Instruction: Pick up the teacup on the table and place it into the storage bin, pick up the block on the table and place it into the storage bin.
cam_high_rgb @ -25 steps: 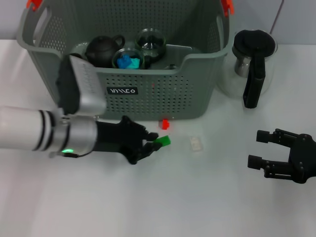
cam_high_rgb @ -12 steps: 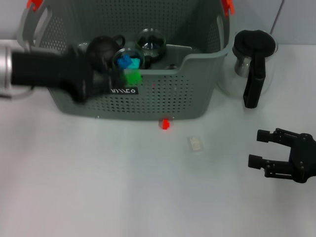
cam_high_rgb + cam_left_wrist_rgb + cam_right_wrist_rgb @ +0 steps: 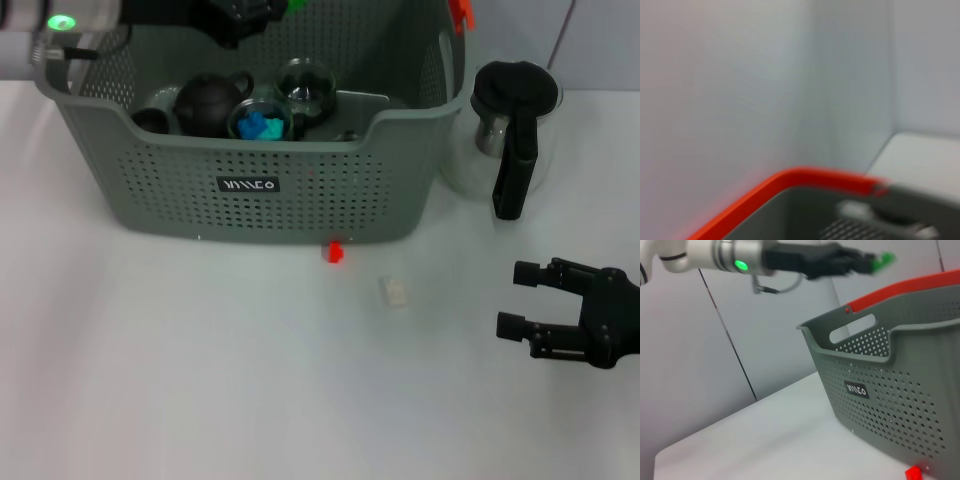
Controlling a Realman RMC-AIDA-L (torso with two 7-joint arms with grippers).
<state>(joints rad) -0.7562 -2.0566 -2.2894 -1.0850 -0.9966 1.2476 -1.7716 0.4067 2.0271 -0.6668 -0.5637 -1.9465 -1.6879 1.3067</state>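
The grey perforated storage bin (image 3: 300, 200) stands at the back of the table and also shows in the right wrist view (image 3: 900, 370). Inside it lie a black teapot (image 3: 208, 103), a glass teacup (image 3: 306, 85) and a glass cup of blue pieces (image 3: 260, 122). My left gripper (image 3: 272, 8) hangs high over the bin's back, shut on a green block (image 3: 885, 259). A red block (image 3: 335, 251) and a pale clear block (image 3: 394, 291) lie on the table before the bin. My right gripper (image 3: 512, 298) rests open at the right.
A glass kettle (image 3: 512, 125) with a black lid and handle stands right of the bin. The bin's orange handle clip (image 3: 805, 176) fills the lower part of the left wrist view, with a bare wall behind.
My left arm has risen from the table in front of the bin to high above its back edge, carrying the green block. The right gripper has barely moved.
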